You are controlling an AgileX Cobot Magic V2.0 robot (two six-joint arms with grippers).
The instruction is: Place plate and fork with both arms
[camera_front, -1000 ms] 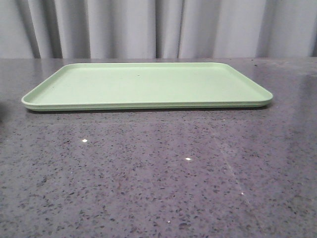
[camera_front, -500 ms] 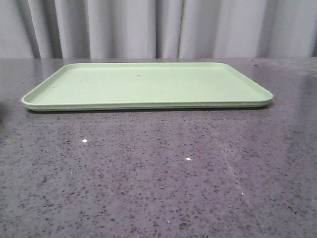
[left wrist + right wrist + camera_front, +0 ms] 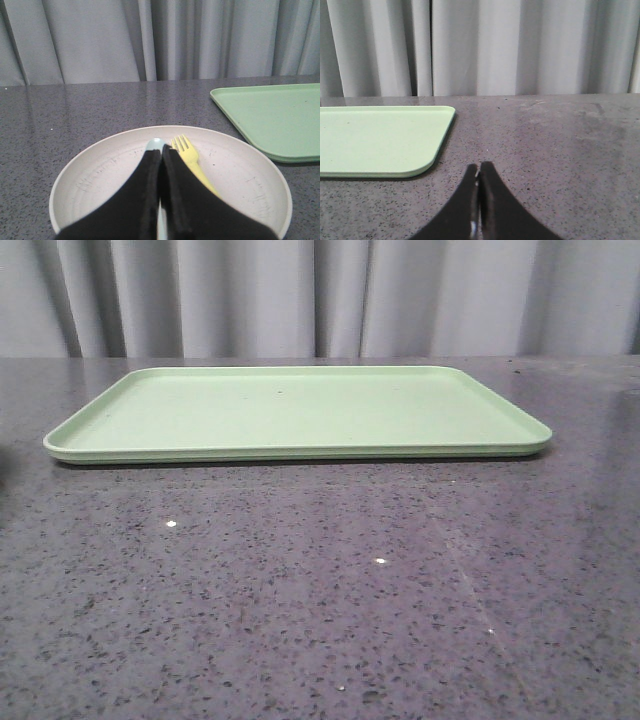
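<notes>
Beside the flat rectangular light green tray [image 3: 300, 415], off to its left on the speckled grey stone table [image 3: 320, 590], we find the round pale cream plate [image 3: 250, 180] holding the small yellow plastic fork [image 3: 189, 155] and a pale blue spoon [image 3: 155, 145]. Our left gripper [image 3: 161, 152] hangs over that plate with fingers pressed together, holding nothing; our right gripper [image 3: 479, 175], likewise closed and empty, hovers over bare table right of the tray. We judge nothing is grasped yet: next, both claws must open, one for the plate rim, one for the fork.
</notes>
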